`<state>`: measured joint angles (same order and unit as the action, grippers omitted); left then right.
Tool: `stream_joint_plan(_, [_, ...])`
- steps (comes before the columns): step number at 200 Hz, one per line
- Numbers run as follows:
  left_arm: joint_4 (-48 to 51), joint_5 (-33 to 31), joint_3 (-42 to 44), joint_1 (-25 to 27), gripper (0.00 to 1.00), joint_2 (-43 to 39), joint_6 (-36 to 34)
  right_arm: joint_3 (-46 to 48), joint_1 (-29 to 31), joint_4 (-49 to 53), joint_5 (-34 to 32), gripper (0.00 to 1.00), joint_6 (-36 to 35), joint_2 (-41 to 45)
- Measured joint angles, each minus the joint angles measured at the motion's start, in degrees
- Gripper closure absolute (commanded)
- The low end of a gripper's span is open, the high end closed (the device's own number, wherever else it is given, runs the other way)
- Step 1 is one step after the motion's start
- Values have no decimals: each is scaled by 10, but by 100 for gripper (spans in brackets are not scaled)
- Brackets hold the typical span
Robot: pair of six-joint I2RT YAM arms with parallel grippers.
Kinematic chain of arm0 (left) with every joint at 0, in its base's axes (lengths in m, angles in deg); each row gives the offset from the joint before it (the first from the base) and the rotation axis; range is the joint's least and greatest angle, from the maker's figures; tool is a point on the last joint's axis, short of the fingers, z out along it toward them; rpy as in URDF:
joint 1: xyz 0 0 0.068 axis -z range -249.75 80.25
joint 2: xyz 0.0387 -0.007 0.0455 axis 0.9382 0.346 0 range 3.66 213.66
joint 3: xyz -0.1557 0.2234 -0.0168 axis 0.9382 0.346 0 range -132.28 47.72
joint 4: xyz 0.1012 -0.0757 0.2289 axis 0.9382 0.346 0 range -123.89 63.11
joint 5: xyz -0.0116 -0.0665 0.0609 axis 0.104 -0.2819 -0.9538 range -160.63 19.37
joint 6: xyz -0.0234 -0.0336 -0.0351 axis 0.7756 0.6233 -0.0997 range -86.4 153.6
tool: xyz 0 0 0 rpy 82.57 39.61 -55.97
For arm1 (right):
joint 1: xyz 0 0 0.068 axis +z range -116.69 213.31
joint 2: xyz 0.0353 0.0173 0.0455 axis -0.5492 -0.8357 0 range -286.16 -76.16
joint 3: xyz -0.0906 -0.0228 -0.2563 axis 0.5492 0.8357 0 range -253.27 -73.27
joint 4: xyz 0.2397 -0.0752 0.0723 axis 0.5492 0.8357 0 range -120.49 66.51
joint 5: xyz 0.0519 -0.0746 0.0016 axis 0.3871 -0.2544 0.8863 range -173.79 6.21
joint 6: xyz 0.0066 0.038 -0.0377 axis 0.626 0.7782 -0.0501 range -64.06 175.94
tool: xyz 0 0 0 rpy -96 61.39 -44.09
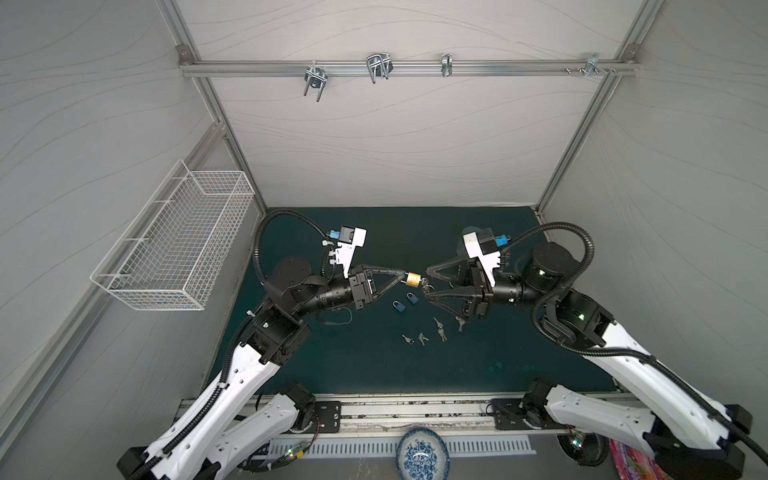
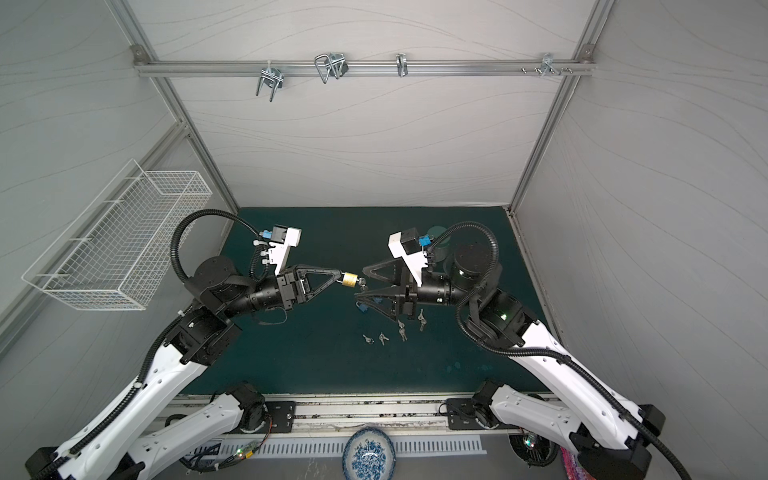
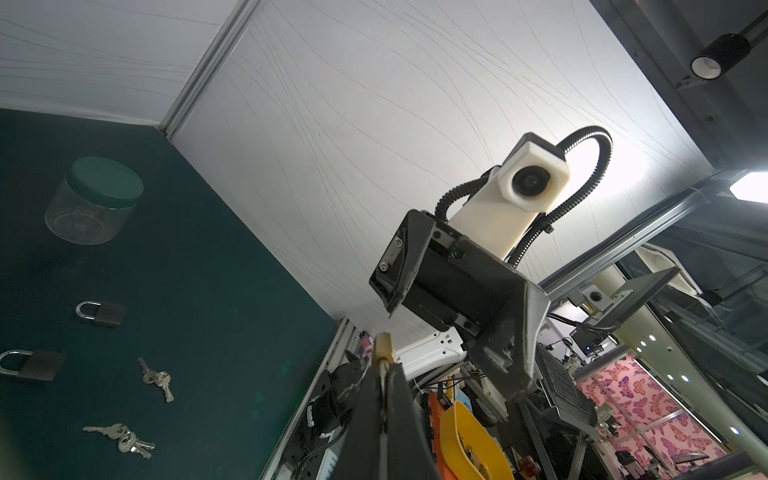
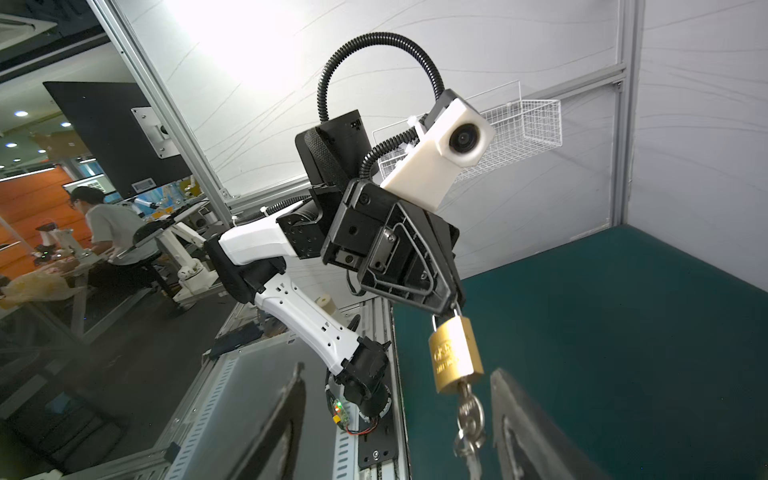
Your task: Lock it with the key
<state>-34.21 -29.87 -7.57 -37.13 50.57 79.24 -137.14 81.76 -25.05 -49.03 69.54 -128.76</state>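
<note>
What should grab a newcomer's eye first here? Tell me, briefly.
The brass padlock hangs in mid-air over the middle of the green mat, pinched by its shackle in the shut left hand. A key bunch sticks out of its keyhole, between the open fingers of the right hand. On the mat below lie two blue padlocks and loose keys.

White-shelled arms (image 1: 249, 368) with black joints (image 1: 291, 272), ribbed black cable conduits (image 1: 286, 213), white wrist camera housings (image 1: 356, 237)
</note>
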Motion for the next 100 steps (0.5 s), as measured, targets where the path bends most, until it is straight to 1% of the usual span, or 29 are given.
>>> stream_joint_plan(24, [-4,-1,0,0,100,0,12,18,0,6,-25,28,-26,13])
stream_joint_plan(53, [-12,-1,0,0,100,-1,26,30,0,7,-37,32,-47,3])
stream_joint_plan(77, [-18,-1,0,0,100,-3,32,34,0,6,-40,39,-54,-10])
stream_joint_plan(100, [-19,0,0,0,100,-3,37,38,0,3,-39,49,-58,-19])
